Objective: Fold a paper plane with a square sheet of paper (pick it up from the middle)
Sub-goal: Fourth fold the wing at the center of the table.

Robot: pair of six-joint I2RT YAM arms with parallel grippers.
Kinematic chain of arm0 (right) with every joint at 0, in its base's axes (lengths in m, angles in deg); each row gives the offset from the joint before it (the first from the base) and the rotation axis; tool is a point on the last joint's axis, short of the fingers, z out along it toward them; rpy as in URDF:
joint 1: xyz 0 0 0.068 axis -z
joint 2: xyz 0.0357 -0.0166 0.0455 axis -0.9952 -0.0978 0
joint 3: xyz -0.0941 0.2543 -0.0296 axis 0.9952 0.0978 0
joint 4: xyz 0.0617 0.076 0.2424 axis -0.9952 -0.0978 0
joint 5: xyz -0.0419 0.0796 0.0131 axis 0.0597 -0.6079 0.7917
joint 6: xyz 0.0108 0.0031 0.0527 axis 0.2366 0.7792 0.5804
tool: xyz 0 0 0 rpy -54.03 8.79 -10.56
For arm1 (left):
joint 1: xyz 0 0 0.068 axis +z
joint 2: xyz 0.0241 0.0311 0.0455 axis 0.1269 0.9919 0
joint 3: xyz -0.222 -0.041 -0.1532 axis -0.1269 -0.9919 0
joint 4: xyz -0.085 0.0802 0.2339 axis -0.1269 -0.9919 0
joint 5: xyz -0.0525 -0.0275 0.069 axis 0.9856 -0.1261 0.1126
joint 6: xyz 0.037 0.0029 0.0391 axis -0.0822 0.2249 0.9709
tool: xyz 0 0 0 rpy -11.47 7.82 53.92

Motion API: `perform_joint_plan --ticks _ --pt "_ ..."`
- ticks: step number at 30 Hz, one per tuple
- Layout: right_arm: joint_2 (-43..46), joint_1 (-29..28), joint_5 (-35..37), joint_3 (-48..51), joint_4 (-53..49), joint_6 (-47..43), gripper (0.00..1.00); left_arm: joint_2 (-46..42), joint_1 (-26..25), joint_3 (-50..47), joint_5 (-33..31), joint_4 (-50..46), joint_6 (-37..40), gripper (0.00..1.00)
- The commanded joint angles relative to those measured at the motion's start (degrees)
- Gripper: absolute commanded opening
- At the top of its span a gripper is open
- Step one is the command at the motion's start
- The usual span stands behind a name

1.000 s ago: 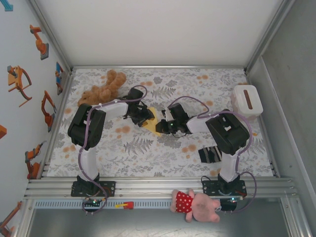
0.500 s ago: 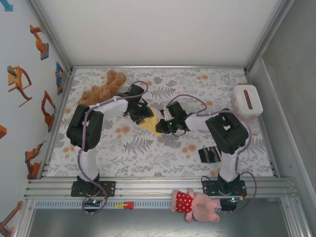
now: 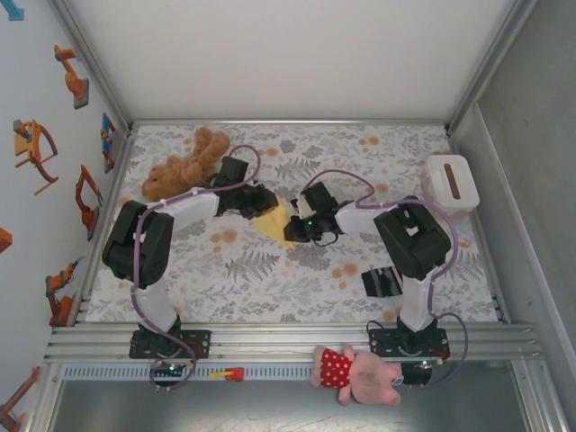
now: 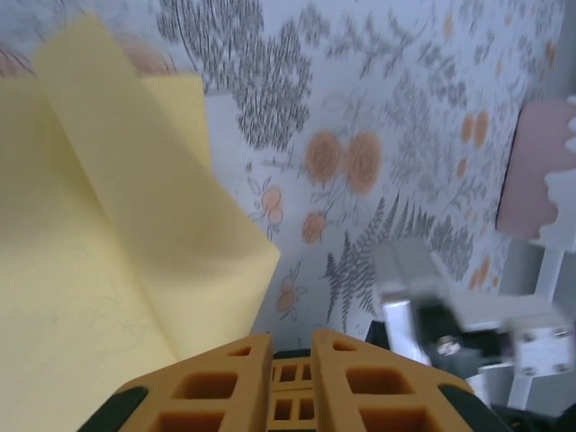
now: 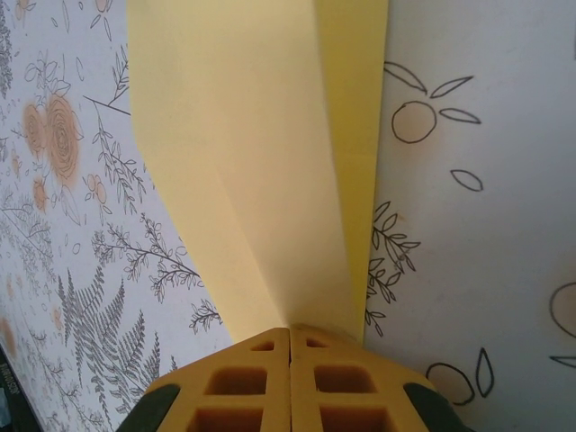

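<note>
The square sheet of paper (image 3: 275, 221) is pale yellow and folded into a tapering wedge, and it lies mid-table between the two grippers. My right gripper (image 3: 294, 227) is at its right side. In the right wrist view the gripper (image 5: 290, 329) is shut on the narrow end of the paper (image 5: 261, 162), where a centre crease runs into the fingertips. My left gripper (image 3: 259, 205) hovers above the paper's upper left edge. In the left wrist view its jaws (image 4: 291, 337) stand a narrow gap apart with nothing between them, and a raised flap of the paper (image 4: 108, 225) lies just left of the fingers.
A brown teddy (image 3: 184, 164) lies at the back left. At the right edge stands a white box with a brown slot (image 3: 450, 183). A dark striped sock (image 3: 382, 281) lies near the right arm's base. A pink toy in a red dress (image 3: 360, 373) rests on the front rail.
The left arm's elbow has swung left and its gripper has risen above the paper, jaws narrowing. The right gripper stays shut on the paper.
</note>
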Motion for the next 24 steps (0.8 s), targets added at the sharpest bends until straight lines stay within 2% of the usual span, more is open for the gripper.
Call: perform_joint_plan --ticks 1,9,15,24 --pt "-3.38 -0.4 3.1 0.42 -6.12 -0.69 0.06 1.74 -0.71 -1.18 5.21 6.34 -0.38 0.18" --pt "-3.9 -0.4 3.73 -0.16 -7.38 -0.7 0.06 5.45 -1.62 -1.21 4.74 4.95 0.55 0.15" --pt "-3.96 -0.4 4.31 -0.21 -8.47 -0.91 0.06 7.3 -1.41 0.44 2.11 2.05 1.91 0.14" --pt "-4.07 -0.4 5.03 0.06 -9.5 -1.04 0.05 8.87 -0.39 0.6 0.15 1.84 0.55 0.12"
